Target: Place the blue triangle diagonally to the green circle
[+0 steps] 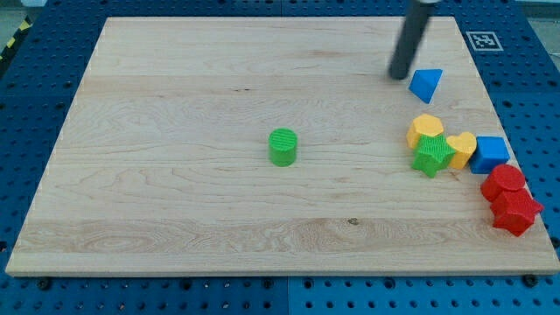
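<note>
Straight dark rod, my tip [400, 75] blunt.

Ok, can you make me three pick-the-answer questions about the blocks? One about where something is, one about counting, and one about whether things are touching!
1. Where is my tip?
A. just to the view's left of the blue triangle
B. on top of the green circle
C. beside the red blocks

2. How many yellow blocks are there?
A. one
B. two
C. four

3. Is the green circle touching another block?
A. yes, the green star
B. yes, the blue cube
C. no, it stands alone

Answers:
1. A, the rod's end sits right by the triangle's left side.
2. B, two yellow blocks flank the star.
3. C, bare board lies all round it.
</note>
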Controlling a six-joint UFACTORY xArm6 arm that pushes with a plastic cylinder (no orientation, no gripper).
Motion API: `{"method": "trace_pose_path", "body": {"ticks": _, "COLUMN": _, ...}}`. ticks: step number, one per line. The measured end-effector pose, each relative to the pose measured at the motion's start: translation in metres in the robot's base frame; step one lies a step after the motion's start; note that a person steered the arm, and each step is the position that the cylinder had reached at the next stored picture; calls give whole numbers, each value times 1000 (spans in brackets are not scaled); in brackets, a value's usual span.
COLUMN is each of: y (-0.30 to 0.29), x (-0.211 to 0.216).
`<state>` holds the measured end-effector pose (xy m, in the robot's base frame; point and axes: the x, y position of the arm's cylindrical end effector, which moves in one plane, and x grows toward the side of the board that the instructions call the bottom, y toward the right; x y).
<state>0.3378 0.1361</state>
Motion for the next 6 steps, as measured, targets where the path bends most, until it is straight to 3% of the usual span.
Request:
{"method": "trace_pose_path", "body": {"ticks": 1, "y": -39, "x": 0}}
{"method": "trace_pose_path", "body": {"ticks": 2, "y": -12, "x": -24}}
{"method": "trace_pose_path", "body": {"ticks": 4, "y": 114, "x": -24}}
{"method": "trace_pose_path", "body": {"ticks": 5, "y": 143, "x": -6}}
{"method": "trace_pose_path", "body": {"ticks": 6, "y": 100, "x": 22}}
